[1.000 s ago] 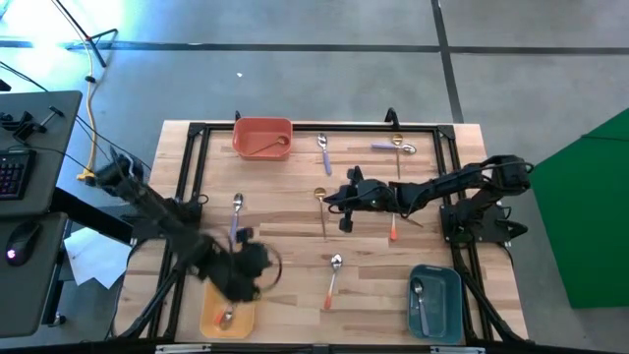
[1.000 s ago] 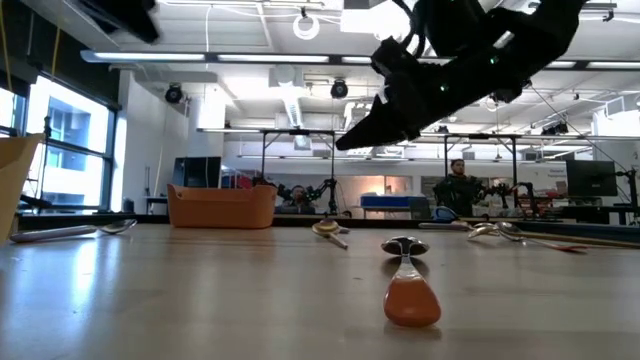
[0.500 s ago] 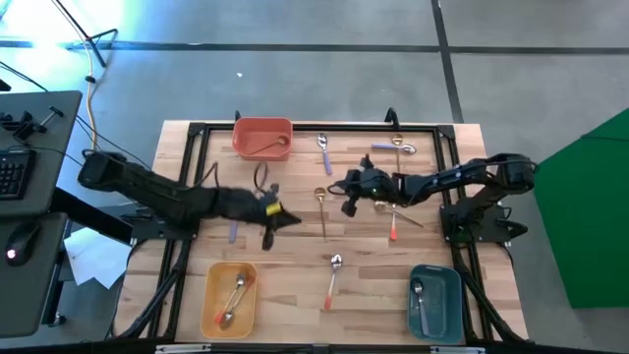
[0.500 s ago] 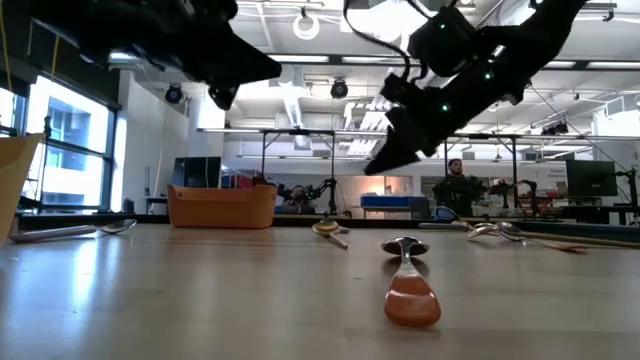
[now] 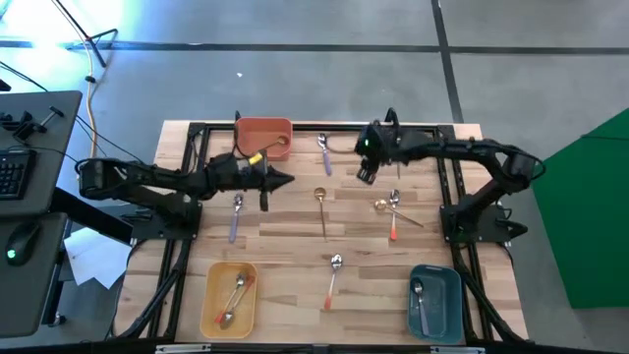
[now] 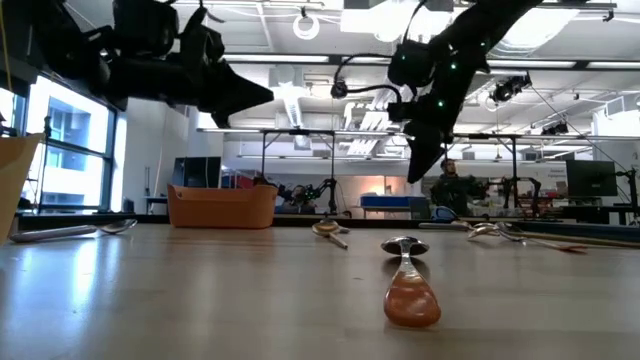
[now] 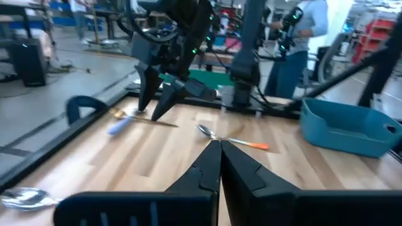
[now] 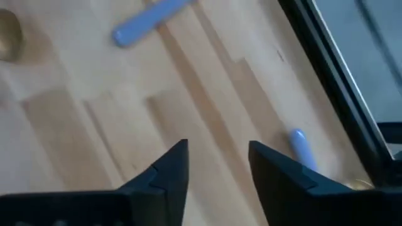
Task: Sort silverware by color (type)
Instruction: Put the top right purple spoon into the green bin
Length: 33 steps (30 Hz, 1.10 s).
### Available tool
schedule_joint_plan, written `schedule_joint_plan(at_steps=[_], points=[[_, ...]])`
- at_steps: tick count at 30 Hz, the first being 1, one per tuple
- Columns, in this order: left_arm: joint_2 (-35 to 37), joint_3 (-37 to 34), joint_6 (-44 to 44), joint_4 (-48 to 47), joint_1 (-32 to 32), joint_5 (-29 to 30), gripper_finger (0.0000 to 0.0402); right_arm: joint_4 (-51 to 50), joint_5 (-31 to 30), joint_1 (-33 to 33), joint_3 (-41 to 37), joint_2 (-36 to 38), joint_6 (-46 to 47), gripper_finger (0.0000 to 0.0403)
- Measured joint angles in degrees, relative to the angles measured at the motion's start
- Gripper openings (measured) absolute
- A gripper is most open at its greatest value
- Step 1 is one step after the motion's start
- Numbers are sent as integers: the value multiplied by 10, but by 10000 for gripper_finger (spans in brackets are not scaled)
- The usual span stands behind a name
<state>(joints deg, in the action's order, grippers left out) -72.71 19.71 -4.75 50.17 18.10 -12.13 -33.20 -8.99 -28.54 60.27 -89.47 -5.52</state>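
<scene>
Spoons lie flat on the wooden table: a purple-handled one (image 5: pixel 323 152) at the far edge, another (image 5: pixel 236 216) at the left, a gold one (image 5: pixel 321 206) in the middle, a gold one (image 5: pixel 381 206) beside an orange-handled one (image 5: pixel 393 224), and an orange-handled one (image 5: pixel 332 278) near the front. My left gripper (image 5: pixel 285 180) hangs level and shut beside the red bin (image 5: pixel 263 126), holding nothing. My right gripper (image 8: pixel 217 160) stands open, slanting down over bare wood near the far edge (image 5: pixel 366 177), between two purple handles (image 8: pixel 151 22) (image 8: pixel 300 144).
The yellow bin (image 5: pixel 208 295) at the near left holds spoons, and the teal bin (image 5: pixel 450 295) at the near right holds one. A spoon lies in the red bin. A black frame (image 5: pixel 314 126) runs round the table top. Beyond the far edge is a person (image 6: pixel 458 185).
My left gripper has swung from over the yellow bin toward the far edge, to beside the red bin, and has tipped up to level, staying shut. My right gripper has gone from the middle of the table toward the far edge and tipped to point more downward.
</scene>
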Motion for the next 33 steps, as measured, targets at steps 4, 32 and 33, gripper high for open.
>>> schedule_joint_plan(at_steps=[4, 32, 33], points=[[0, -2, -19, -4, 62, -32, 0, -63, 35, -74, 47, -30, -60, 183], [-2, -2, -10, -27, 177, -129, 0, -233, 56, -184, 273, -265, -239, 213], [-2, -2, -10, -29, 177, -129, 0, -242, 56, -183, 280, -265, -237, 213]])
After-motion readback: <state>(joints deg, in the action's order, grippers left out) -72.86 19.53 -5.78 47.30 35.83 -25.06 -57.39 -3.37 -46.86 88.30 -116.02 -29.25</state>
